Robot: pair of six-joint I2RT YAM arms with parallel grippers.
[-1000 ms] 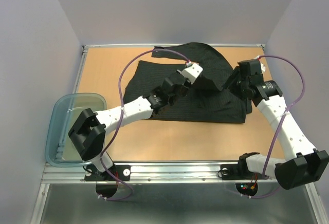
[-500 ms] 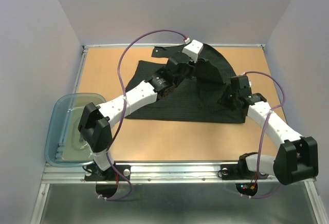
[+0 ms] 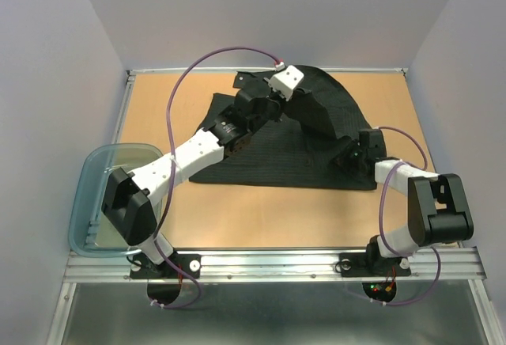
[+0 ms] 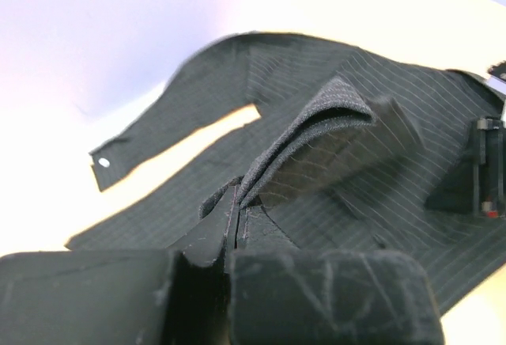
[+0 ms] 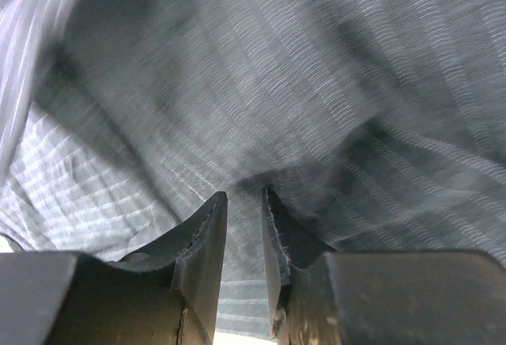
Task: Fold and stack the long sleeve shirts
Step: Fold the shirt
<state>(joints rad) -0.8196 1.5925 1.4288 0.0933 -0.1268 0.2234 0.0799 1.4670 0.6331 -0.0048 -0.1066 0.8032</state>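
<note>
Black pinstriped shirt (image 3: 269, 159) lies spread over the table's (image 3: 158, 108) far half, one part lifted. Left wrist view: left fingers (image 4: 207, 238) pinch tight on a raised fold. Right wrist view: right fingers (image 5: 202, 242) stand narrowly apart, tips against the cloth; any grip is unclear.

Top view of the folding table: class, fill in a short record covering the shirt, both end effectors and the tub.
shirt: black, pinstriped, spread on the table, one fold lifted
left end effector: shut on a fold of the shirt
right end effector: at the shirt's right side, jaws narrowly apart, grip unclear
tub: translucent, at the table's left edge, apart from the shirt
</note>
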